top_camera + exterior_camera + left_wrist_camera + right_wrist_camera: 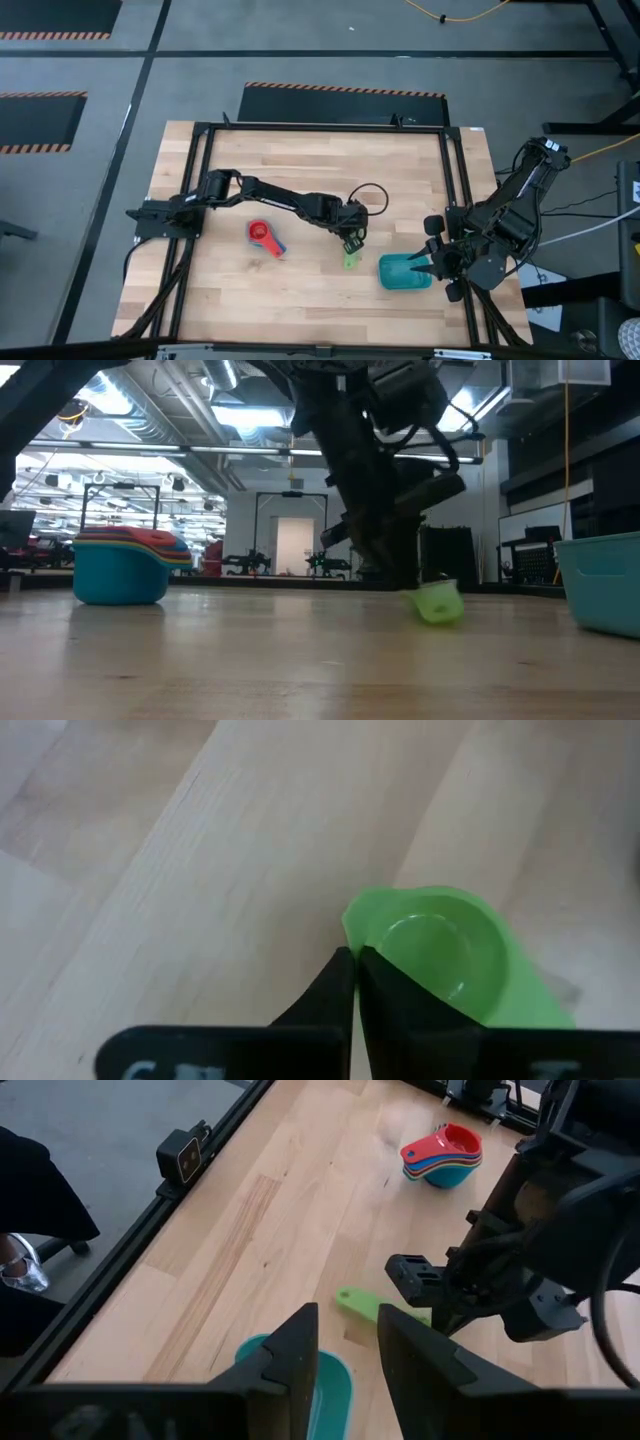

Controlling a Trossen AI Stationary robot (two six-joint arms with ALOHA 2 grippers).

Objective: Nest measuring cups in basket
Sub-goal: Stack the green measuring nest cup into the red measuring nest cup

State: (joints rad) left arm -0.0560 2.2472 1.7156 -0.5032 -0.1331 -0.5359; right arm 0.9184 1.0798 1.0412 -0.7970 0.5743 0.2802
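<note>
The left gripper [355,982] is clamping together on the rim of the green cup [445,955] mid-surface, seemingly tilting it, so it should be lifting slowly, keeping it level, toward the basket [404,271] at the right edge.

- The left arm reaches from its base at the table's left edge across to the middle of the table, elbow raised, wrist bent down toward the surface.
- The left gripper [352,246] sits low at the table's centre, its two dark fingers [335,995] pressed together, tips touching, pinched on the rim of the green cup [440,955].
- The right arm is folded at the table's right edge, forearm angled back toward the near right corner.
- The right gripper [345,1342] hovers over the right part of the basket, its fingers a narrow gap apart, holding nothing.
</note>
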